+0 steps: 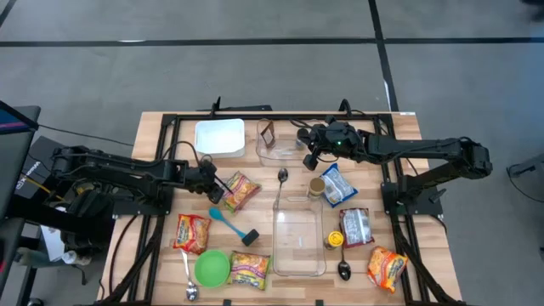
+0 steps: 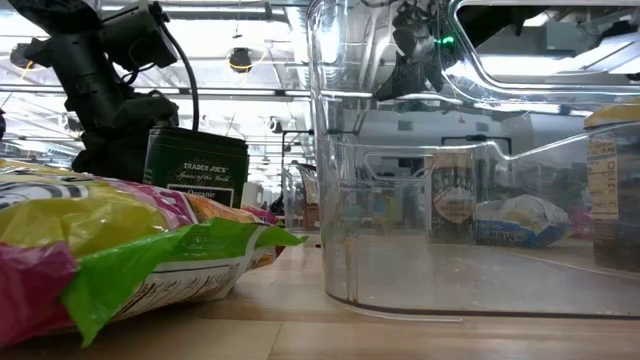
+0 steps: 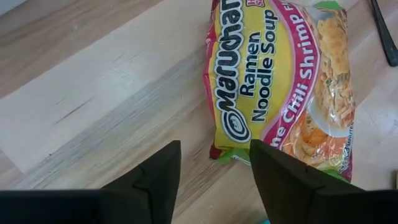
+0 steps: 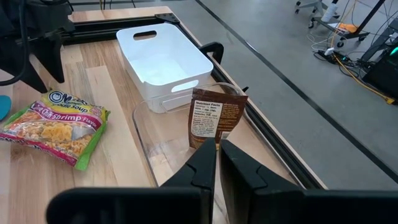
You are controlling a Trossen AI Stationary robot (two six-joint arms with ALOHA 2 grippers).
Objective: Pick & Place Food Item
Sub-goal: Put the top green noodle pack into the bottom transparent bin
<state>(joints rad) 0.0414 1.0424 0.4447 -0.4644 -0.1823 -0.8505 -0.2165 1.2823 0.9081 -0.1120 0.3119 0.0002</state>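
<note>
The ramen packet, lying flat on the surface left of centre, looks light, crinkly and brittle inside, so the left end effector, fingers apart just beside it, should pinch its near edge gently.

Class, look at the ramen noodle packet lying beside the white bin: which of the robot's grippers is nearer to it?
Left. The left gripper is just beside the ramen packet; the right gripper is farther off, above the clear container.

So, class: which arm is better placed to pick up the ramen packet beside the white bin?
The left. Its claw is open just short of the ramen packet; the right claw is shut over the clear container.
</note>
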